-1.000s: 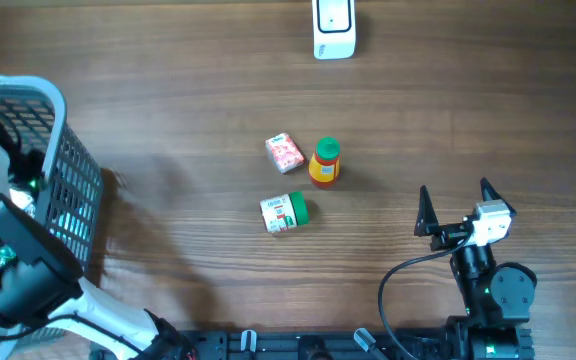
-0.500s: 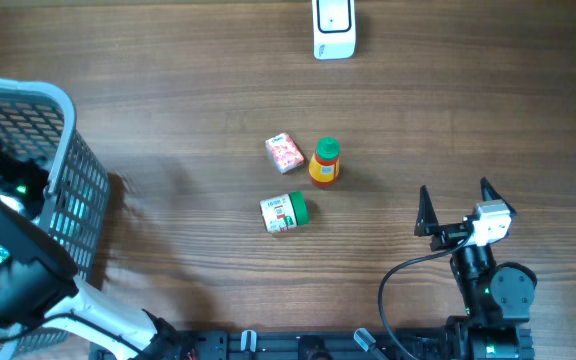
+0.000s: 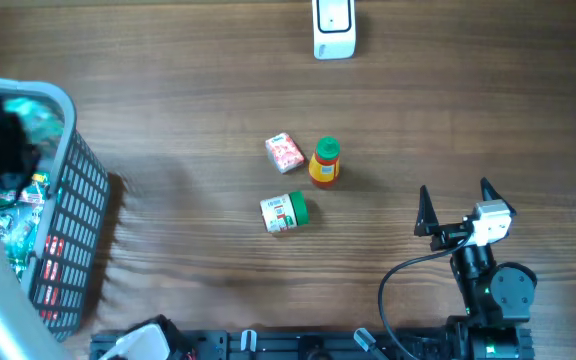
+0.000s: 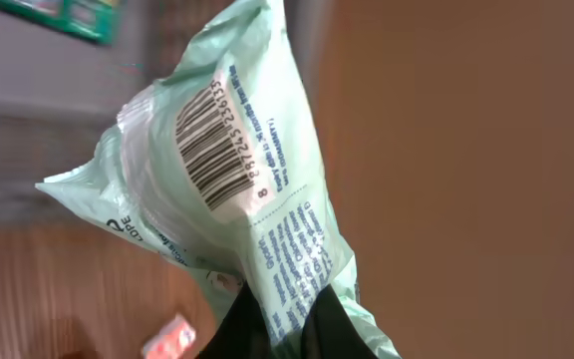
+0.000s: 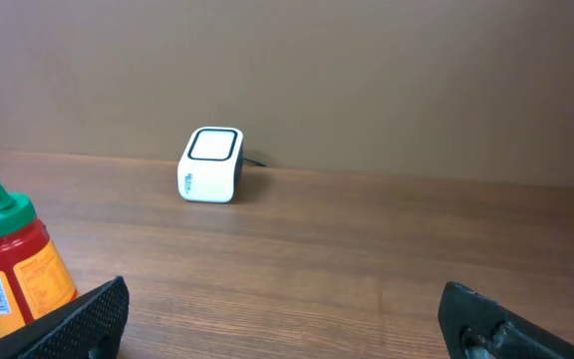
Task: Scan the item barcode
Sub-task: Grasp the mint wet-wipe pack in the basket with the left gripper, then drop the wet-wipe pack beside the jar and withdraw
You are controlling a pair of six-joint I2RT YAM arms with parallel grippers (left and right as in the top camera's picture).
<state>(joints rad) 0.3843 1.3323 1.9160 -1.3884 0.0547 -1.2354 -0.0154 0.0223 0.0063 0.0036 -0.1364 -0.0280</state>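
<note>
At L hand (image 4: pixel 285 324): green pouch (image 4: pixel 257 229) pinched, barcode (image 4: pixel 212 150) showing.

Worktop (image 3: pixel 468 100): brown wood grain, smooth, low sheen.
Basket (image 3: pixel 73 190): grey plastic lattice, matt.
Pouch (image 4: pixel 267 199): thin pale-green plastic film, crinkled, slightly glossy, with a white printed barcode patch.
Scanner (image 3: pixel 333 30): smooth white plastic, dark glossy top window.
Bottle (image 5: pixel 3 269): ribbed green plastic cap, glossy printed label.
Right pincer (image 5: pixel 282 314) fingers (image 5: pixel 83 324): matt black plastic.
</note>
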